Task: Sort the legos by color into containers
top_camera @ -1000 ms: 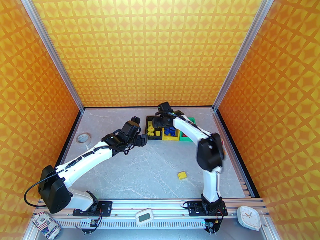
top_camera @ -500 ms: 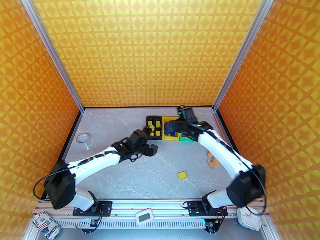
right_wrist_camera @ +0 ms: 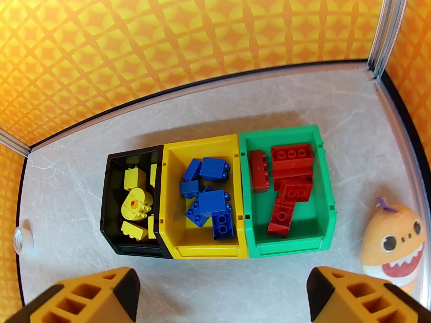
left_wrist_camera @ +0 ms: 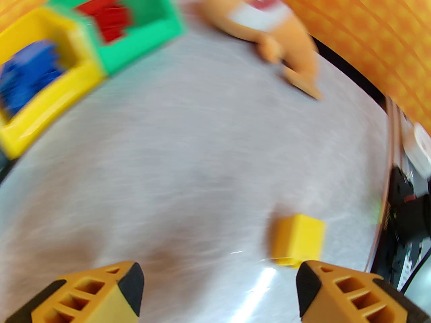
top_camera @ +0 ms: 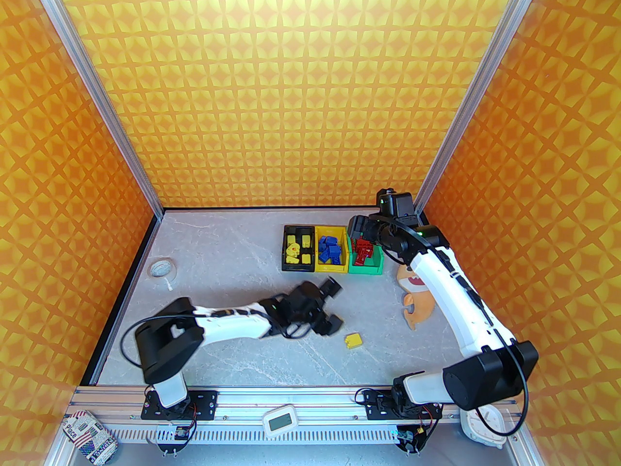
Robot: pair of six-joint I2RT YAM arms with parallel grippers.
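Now L gripper (top_camera: 331, 307) has swung from beside the black bin (top_camera: 297, 268) down to lower centre of the top view. Its jaws are open & empty, just left of the last loose yellow lego (top_camera: 353, 341) on the desk (top_camera: 233, 357). R gripper (right_wrist_camera: 222, 288) is still up by the green bin, open, empty too. Blue legos (right_wrist_camera: 208, 193) are in the yellow bin (right_wrist_camera: 202, 143), red legos (right_wrist_camera: 289, 173) in the green bin (right_wrist_camera: 325, 180). Prob. one pick left.

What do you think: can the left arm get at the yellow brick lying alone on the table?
Probably yes. The left gripper is open and near the yellow brick, which lies just ahead of one fingertip. Nothing stands between them. A small sideways shift seems needed.
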